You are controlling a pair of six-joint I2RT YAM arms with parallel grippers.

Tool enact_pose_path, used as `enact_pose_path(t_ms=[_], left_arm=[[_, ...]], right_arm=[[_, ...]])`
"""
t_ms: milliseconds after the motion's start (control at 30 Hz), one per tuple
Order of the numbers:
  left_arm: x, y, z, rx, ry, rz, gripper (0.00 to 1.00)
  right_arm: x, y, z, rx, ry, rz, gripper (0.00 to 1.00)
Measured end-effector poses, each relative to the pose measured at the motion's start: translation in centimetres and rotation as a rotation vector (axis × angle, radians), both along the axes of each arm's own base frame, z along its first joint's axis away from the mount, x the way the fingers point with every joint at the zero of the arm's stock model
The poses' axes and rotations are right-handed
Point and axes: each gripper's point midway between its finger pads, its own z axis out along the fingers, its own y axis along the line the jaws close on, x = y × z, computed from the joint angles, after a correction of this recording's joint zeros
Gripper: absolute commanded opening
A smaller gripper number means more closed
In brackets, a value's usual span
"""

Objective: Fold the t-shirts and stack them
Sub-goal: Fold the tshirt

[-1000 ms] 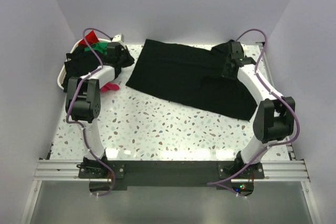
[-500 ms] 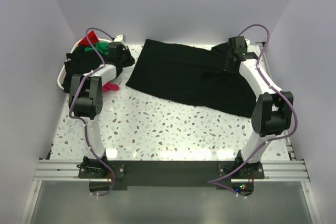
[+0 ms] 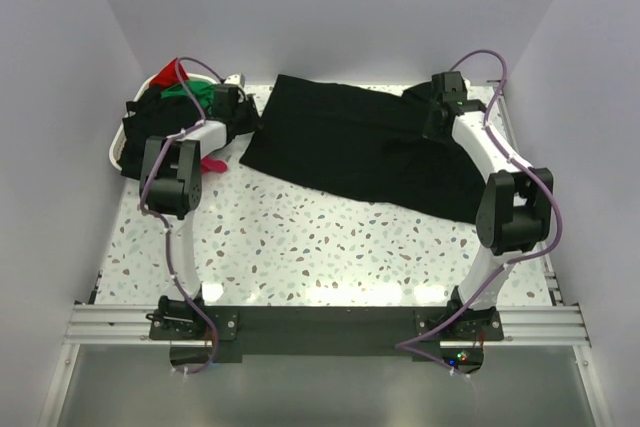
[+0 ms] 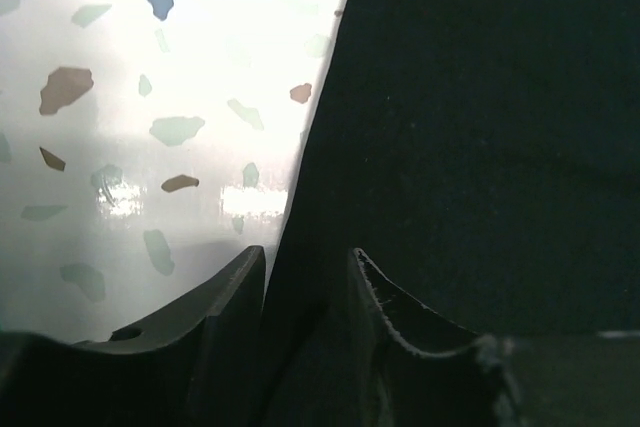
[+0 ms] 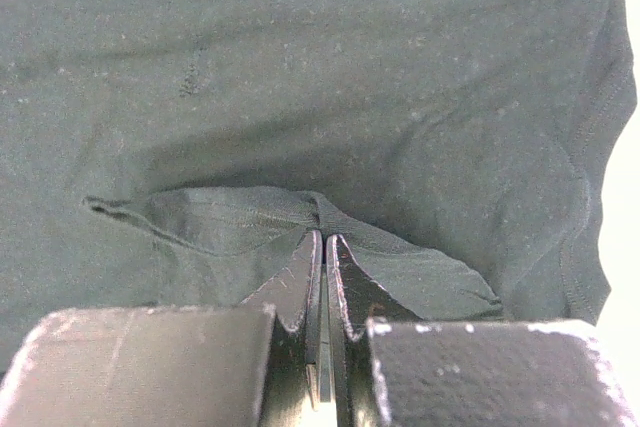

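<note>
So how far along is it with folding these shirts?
Nothing looks folded or stacked yet. In hand: one black t-shirt lies spread out; the right gripper pinches a fold of it, the left gripper stands open at its edge. Left: folding it, plus the other shirts heaped in the white basket.

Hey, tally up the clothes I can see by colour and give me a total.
Black: 2, the spread shirt and a heap in the basket, which may hold more than one
Green: 1, green cloth
Red: 1, red cloth
Pink: 1, pink cloth
Total: 5 showing
</note>
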Motion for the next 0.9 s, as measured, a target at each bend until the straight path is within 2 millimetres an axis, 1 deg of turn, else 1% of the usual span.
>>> enact_pose_path(t_ms=[67, 200, 400, 467, 633, 900], left_arm=[[-0.4, -0.1, -0.4, 0.005, 0.020, 0.000, 0.47], [-0.7, -0.6, -0.7, 0.025, 0.031, -0.007, 0.47], [-1.2, -2.5, -0.8, 0.051, 0.031, -0.038, 0.44], [-1.3, -2.8, -0.9, 0.058, 0.032, -0.041, 0.43], [-1.8, -2.5, -1.8, 0.080, 0.051, -0.023, 0.44], [-1.8, -2.3, -1.8, 0.108, 0.040, 0.001, 0.45]], right_arm=[[0.0, 0.1, -0.2, 0.004, 0.005, 0.004, 0.00], [0.1, 0.3, -0.4, 0.012, 0.009, 0.012, 0.00], [0.2, 0.4, -1.1, 0.015, 0.021, 0.015, 0.00], [0.2, 0.5, -1.3, 0.016, 0.025, 0.017, 0.00], [0.2, 0.6, -1.4, 0.025, 0.027, 0.023, 0.00], [0.3, 0.8, -1.5, 0.032, 0.028, 0.029, 0.00]])
